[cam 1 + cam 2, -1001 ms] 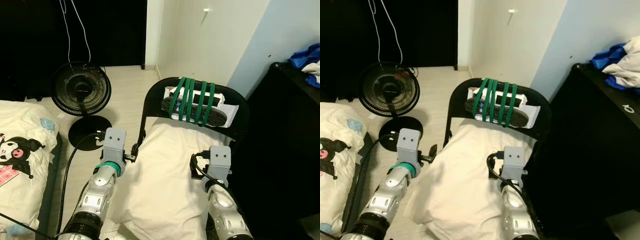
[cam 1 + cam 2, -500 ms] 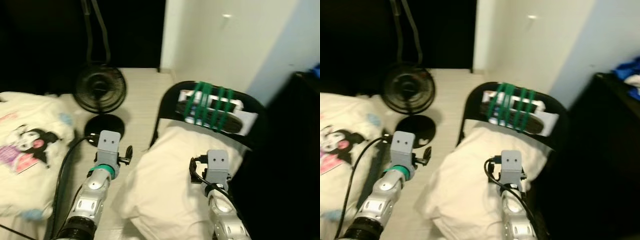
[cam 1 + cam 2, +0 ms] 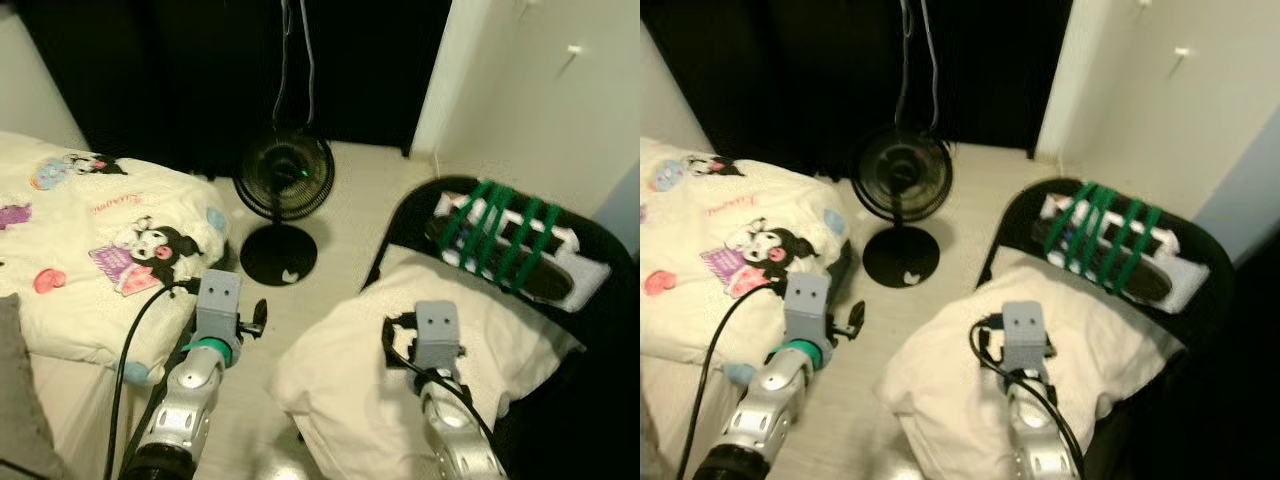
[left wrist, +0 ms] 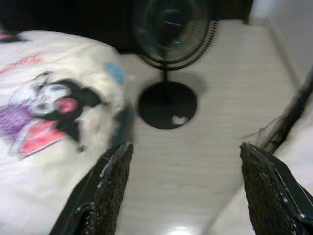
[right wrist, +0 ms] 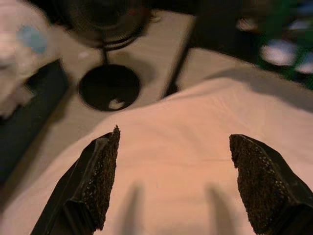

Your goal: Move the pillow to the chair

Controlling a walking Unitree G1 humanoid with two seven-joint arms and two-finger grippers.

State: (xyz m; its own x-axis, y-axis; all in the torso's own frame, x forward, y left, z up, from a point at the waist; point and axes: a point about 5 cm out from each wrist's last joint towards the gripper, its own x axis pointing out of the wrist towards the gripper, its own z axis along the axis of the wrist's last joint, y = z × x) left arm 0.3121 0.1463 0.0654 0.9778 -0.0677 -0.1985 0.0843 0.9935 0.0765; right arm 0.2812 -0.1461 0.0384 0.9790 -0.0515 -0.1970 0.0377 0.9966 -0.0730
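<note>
left eye view: we see the cream pillow (image 3: 400, 370) lying on the seat of the black chair (image 3: 400, 215) at the right, its near-left corner hanging past the seat edge over the pale floor (image 3: 350, 190). across the chair's backrest a white and black object (image 3: 520, 250) is lashed on with green straps (image 3: 490, 228). our right arm reaches forward over the pillow, its grey wrist block (image 3: 437, 335) above the middle of the cushion. our left arm is held out over the floor between the bed and the pillow, with the left gripper (image 3: 255, 320) well apart from the pillow. a black floor fan (image 3: 287, 180) stands on its round base farther out, between bed and chair. at the left lies a bed with a cartoon-print blanket (image 3: 110, 250).

right eye view: we see the same scene, with a black cable (image 3: 720, 330) running along our left arm.

left wrist view: the left gripper (image 4: 183, 188) has its two black fingers (image 4: 110, 181) spread wide with nothing between them; beyond them are bare floor, the fan and its base, the printed blanket to one side and a strip of the pillow (image 4: 303, 147) and chair frame to the other.

right wrist view: the right gripper (image 5: 178, 183) is also spread wide and holds nothing; its fingers (image 5: 100, 174) hover just above the pillow (image 5: 195, 142), casting two faint shadows on the fabric. whether the tips touch it we cannot tell. the fan's base and the strapped chair back lie beyond, blurred.
</note>
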